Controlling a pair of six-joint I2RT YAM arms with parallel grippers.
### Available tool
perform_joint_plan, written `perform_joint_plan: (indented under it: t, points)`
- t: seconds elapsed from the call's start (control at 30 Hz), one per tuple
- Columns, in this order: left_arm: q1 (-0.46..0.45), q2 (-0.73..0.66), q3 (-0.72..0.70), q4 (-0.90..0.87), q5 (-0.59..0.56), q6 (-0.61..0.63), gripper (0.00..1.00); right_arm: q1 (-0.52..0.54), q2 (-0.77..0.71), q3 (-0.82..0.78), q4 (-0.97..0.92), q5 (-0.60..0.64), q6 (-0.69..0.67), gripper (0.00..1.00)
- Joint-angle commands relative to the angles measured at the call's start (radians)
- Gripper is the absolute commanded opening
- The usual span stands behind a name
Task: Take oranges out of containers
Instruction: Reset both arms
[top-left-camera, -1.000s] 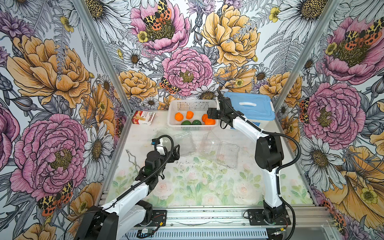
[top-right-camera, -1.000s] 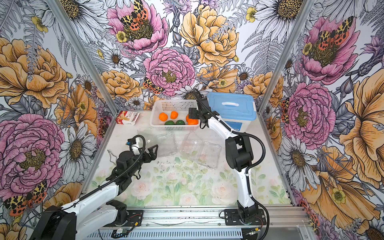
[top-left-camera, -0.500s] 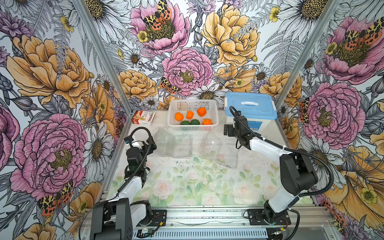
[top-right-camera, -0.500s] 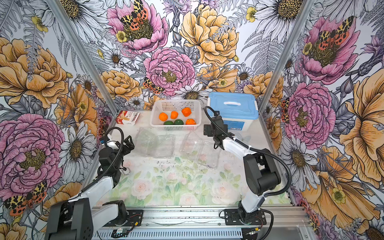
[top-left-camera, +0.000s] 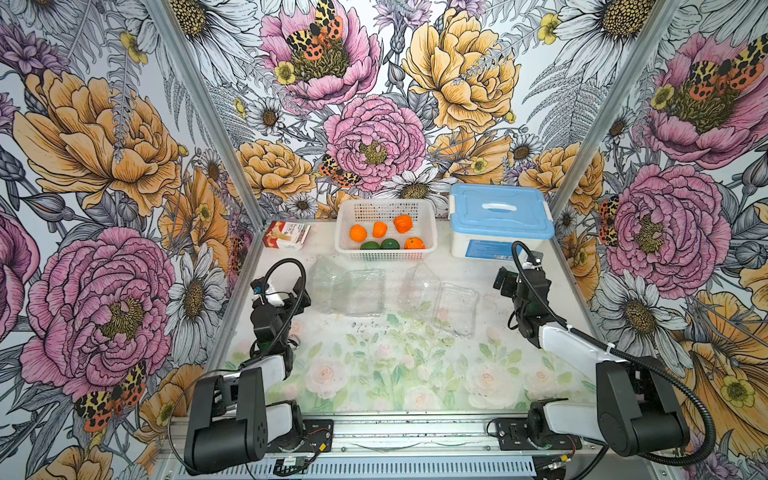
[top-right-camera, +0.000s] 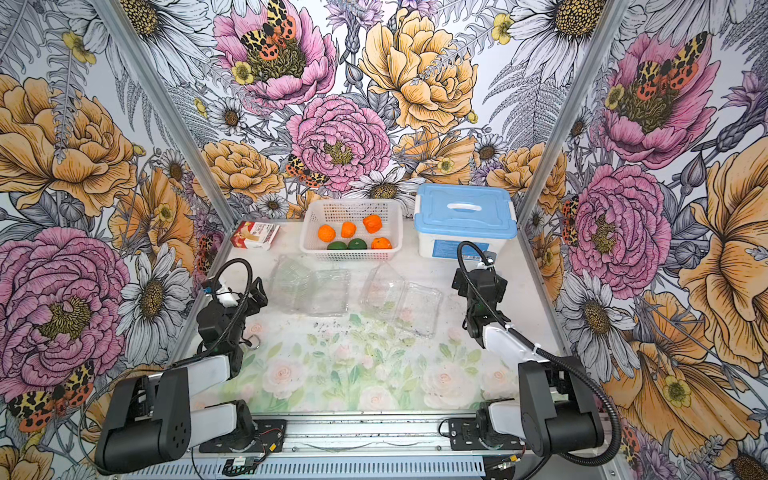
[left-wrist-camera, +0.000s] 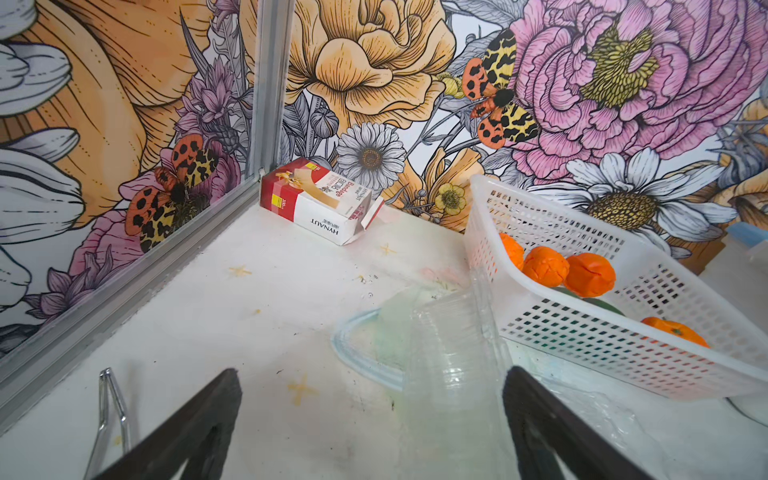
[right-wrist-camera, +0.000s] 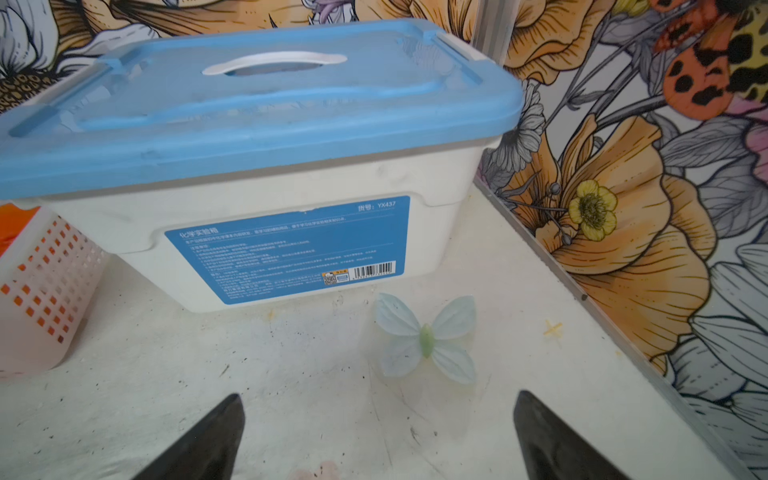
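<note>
The basket (left-wrist-camera: 623, 345) holds four oranges (left-wrist-camera: 590, 275), with two green fruits among them. Clear containers (left-wrist-camera: 453, 357) lie nested on the table (left-wrist-camera: 257, 316), a little in front of the basket. A red-and-white box (left-wrist-camera: 320, 199) lies well apart from the basket, in the wall corner. The left gripper (left-wrist-camera: 370, 372) hangs near the basket, its jaws spread wide. Tweezers (left-wrist-camera: 110, 409) lie beyond it, farther from the basket.

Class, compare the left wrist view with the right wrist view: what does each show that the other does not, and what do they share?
Left wrist only: the red bandage box and the clear containers. Right wrist only: the tub's blue label and a pale butterfly print. Both: the white basket holding oranges, and an open claw, the left claw and the right claw.
</note>
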Motion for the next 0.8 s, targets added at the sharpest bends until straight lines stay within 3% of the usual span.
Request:
perform_joint_plan:
  t: [0.0, 0.17, 0.5, 0.67, 0.77]
  points:
    - [-0.003, 0.081, -0.03, 0.216, -0.025, 0.058, 0.99, 0.003, -0.015, -0.036, 0.142, 0.039, -0.087, 0.99]
    - [0.007, 0.234, -0.052, 0.435, 0.014, 0.058, 0.99, -0.017, -0.02, -0.05, 0.177, 0.02, -0.126, 0.99]
    - [-0.028, 0.335, -0.023, 0.487, 0.014, 0.099, 0.99, -0.08, 0.113, -0.119, 0.35, -0.014, -0.123, 1.0]
    - [-0.039, 0.317, -0.009, 0.433, 0.011, 0.11, 0.99, -0.101, 0.196, -0.038, 0.273, -0.135, -0.142, 1.0]
    - [-0.042, 0.316, -0.012, 0.436, 0.002, 0.111, 0.99, -0.11, 0.215, -0.155, 0.495, -0.101, -0.115, 1.0]
